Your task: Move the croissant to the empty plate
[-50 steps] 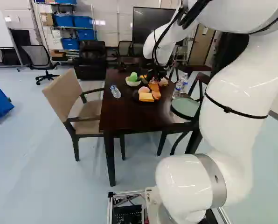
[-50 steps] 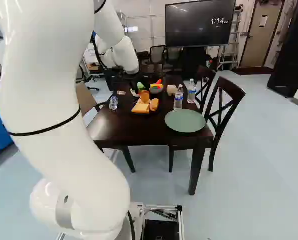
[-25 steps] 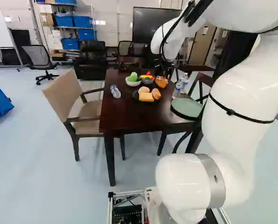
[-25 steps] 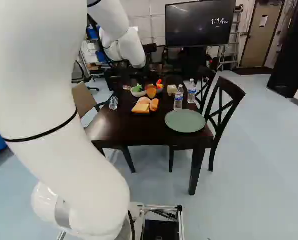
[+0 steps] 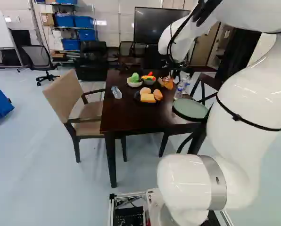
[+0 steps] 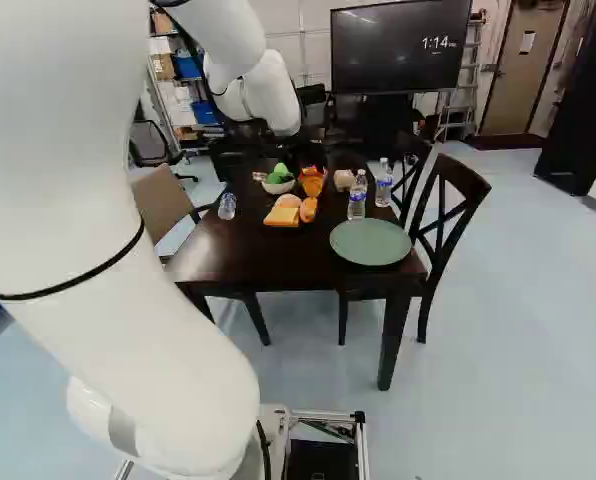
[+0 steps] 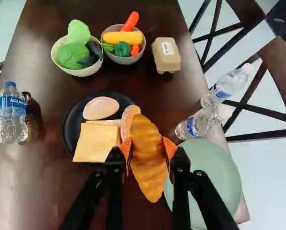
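The claw (image 6: pixel 312 178) pinches the croissant (image 7: pixel 148 160) between its orange pads (image 7: pixel 170 147), both ends jutting past them

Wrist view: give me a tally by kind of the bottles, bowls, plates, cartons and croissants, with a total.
Bottles: 3
Bowls: 2
Plates: 2, the green plate and the black plate
Carton: 1
Croissant: 1, held in the gripper
Total: 9
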